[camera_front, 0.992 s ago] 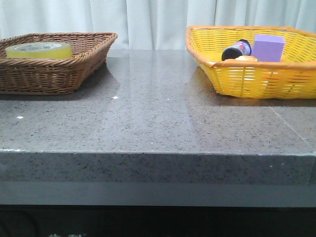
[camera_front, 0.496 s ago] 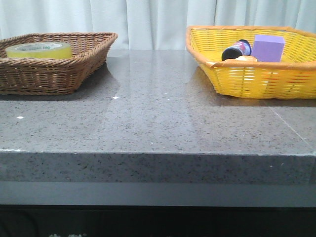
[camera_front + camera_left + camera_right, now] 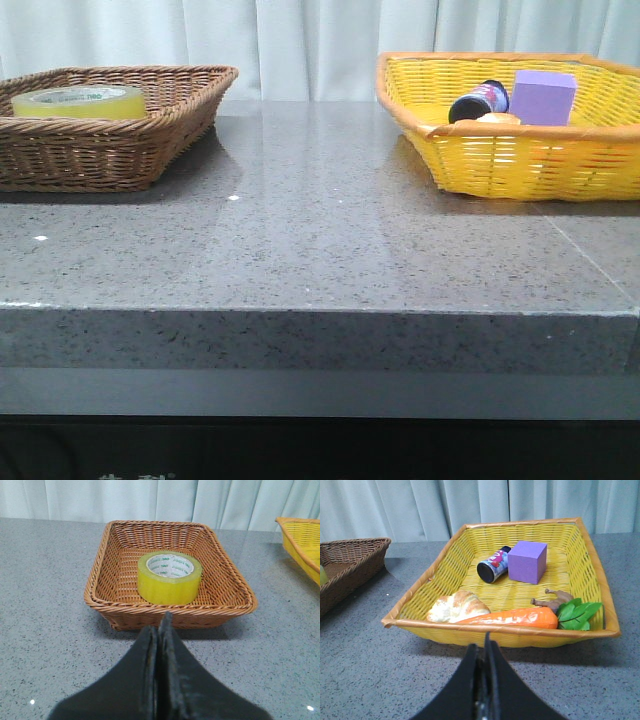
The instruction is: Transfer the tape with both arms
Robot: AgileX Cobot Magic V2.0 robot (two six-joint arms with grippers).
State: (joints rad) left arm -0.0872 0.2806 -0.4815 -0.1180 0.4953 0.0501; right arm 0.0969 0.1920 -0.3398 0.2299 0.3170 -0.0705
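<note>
The tape (image 3: 78,101), a wide yellowish roll with a white core and green print, lies flat in the brown wicker basket (image 3: 150,150) at the table's far left. It also shows in the left wrist view (image 3: 170,578), in the middle of that basket (image 3: 235,587). My left gripper (image 3: 159,625) is shut and empty, on the near side of the basket over the table. My right gripper (image 3: 486,642) is shut and empty, on the near side of the yellow basket (image 3: 590,560). Neither arm shows in the front view.
The yellow basket (image 3: 520,165) at the far right holds a purple block (image 3: 527,561), a dark bottle (image 3: 493,564), a bread roll (image 3: 456,606) and a carrot (image 3: 515,618) with green leaves. The grey stone table (image 3: 320,240) lies between the baskets. White curtains hang behind.
</note>
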